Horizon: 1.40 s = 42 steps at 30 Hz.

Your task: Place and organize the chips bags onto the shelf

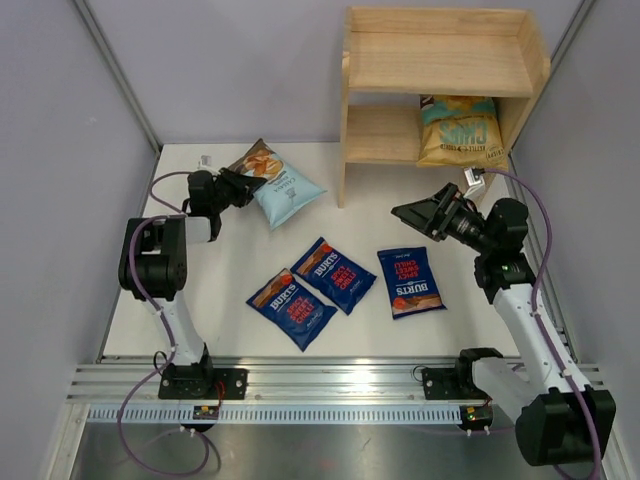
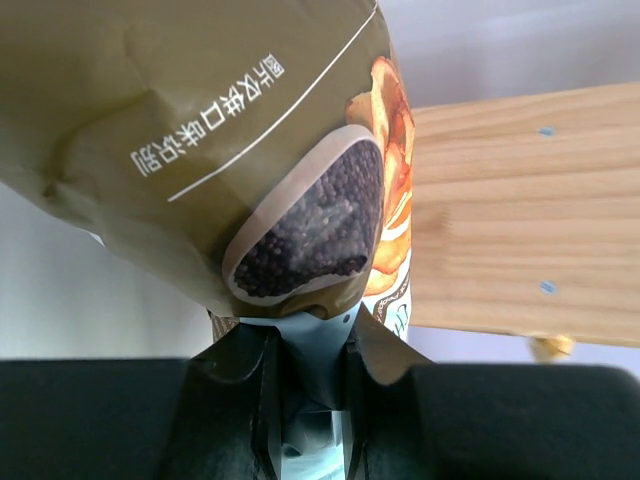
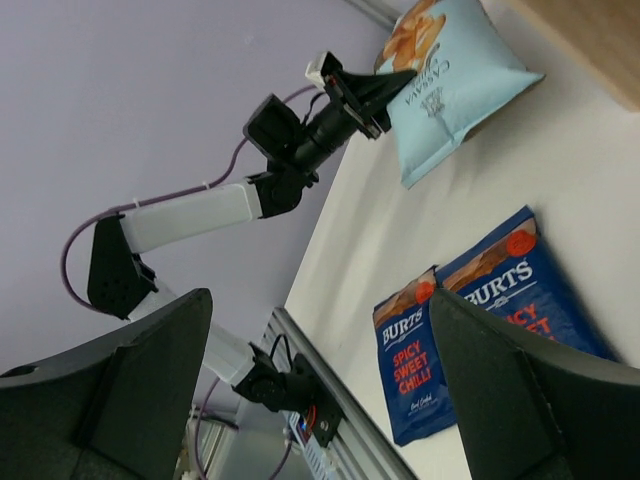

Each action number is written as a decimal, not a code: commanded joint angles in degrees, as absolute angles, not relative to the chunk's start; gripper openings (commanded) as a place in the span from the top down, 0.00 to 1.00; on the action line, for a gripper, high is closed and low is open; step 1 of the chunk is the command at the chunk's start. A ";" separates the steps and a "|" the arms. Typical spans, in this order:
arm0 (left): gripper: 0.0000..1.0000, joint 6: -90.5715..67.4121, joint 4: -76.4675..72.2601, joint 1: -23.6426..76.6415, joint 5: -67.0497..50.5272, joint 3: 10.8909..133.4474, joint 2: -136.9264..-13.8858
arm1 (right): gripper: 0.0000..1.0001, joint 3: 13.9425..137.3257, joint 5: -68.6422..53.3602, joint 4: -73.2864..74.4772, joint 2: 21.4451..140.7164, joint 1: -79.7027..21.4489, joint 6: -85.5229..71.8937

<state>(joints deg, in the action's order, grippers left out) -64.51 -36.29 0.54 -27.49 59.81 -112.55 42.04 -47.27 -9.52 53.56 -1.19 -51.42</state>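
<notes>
The light blue chips bag [image 1: 287, 188] lies at the back left of the table, tilted up at its brown top end. My left gripper [image 1: 241, 184] is shut on the bag's side edge; in the left wrist view the bag [image 2: 250, 150] fills the upper left of the frame and its edge sits pinched between the jaws [image 2: 312, 400]. Three dark blue Burts bags [image 1: 292, 307] [image 1: 333, 274] [image 1: 410, 281] lie flat mid-table. A yellow-gold bag [image 1: 458, 130] stands on the lower tier of the wooden shelf [image 1: 440, 60]. My right gripper [image 1: 412, 207] hovers open and empty in front of the shelf, pointing left.
The shelf's top tier [image 1: 437, 48] holds nothing. Its left side panel [image 2: 520, 210] stands just right of the light blue bag. Grey walls close in both sides. A metal rail [image 1: 330, 385] runs along the table's near edge by the arm bases.
</notes>
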 commanded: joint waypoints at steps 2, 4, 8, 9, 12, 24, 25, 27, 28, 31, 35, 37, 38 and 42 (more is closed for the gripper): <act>0.91 -73.81 -50.88 0.35 -27.16 52.24 -101.09 | 0.04 39.65 -38.88 -11.86 54.75 -8.68 -51.67; 0.91 -76.20 -54.74 0.44 -27.42 48.62 -96.43 | 0.04 37.88 -35.44 -16.24 55.46 -13.96 -55.27; 0.90 -80.50 -56.87 1.23 -28.30 41.41 -88.08 | 0.06 34.72 -26.31 -25.39 58.62 -22.48 -59.94; 0.89 -80.68 -56.60 1.75 -28.39 39.40 -86.41 | 0.06 34.89 -25.24 -27.58 59.32 -24.24 -59.51; 0.89 -80.42 -52.75 2.63 -29.62 36.84 -79.12 | 0.05 36.73 -23.12 -31.18 62.48 -28.99 -56.97; 0.88 -73.48 -32.97 13.88 -23.83 34.63 -55.65 | 0.04 40.87 -27.06 -42.17 71.72 -31.55 -54.76; 0.87 -72.69 -32.44 14.84 -22.25 34.72 -54.33 | 0.04 40.96 -28.03 -43.14 71.72 -31.55 -54.76; 0.87 -71.64 -30.94 17.48 -21.45 35.50 -53.44 | 0.04 40.78 -30.84 -47.10 71.63 -31.55 -55.02; 0.87 -69.89 -29.81 18.45 -20.23 36.12 -53.00 | 0.03 40.26 -31.63 -48.41 71.28 -31.55 -55.11; 0.86 -67.42 -26.72 22.32 -18.20 37.88 -52.47 | 0.03 39.38 -33.31 -51.85 70.49 -31.55 -55.55; 0.86 -66.01 -25.22 23.82 -15.82 38.32 -51.95 | 0.03 38.50 -36.73 -57.28 69.96 -31.55 -57.03; 0.86 -66.09 -26.62 24.08 -16.08 38.06 -51.94 | 0.03 37.97 -37.01 -59.06 69.53 -31.55 -58.18; 0.86 -66.18 -27.15 24.34 -16.52 38.14 -52.12 | 0.03 37.79 -35.96 -58.19 69.26 -31.55 -58.71; 0.86 -64.95 -28.03 26.63 -16.44 38.67 -53.78 | 0.02 37.09 -34.27 -59.58 67.94 -31.55 -58.89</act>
<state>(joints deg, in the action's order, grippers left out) -69.87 -28.16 24.32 -14.81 37.26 -52.38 36.14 -35.14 -49.76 70.74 -30.92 -57.08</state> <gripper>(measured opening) 0.210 0.973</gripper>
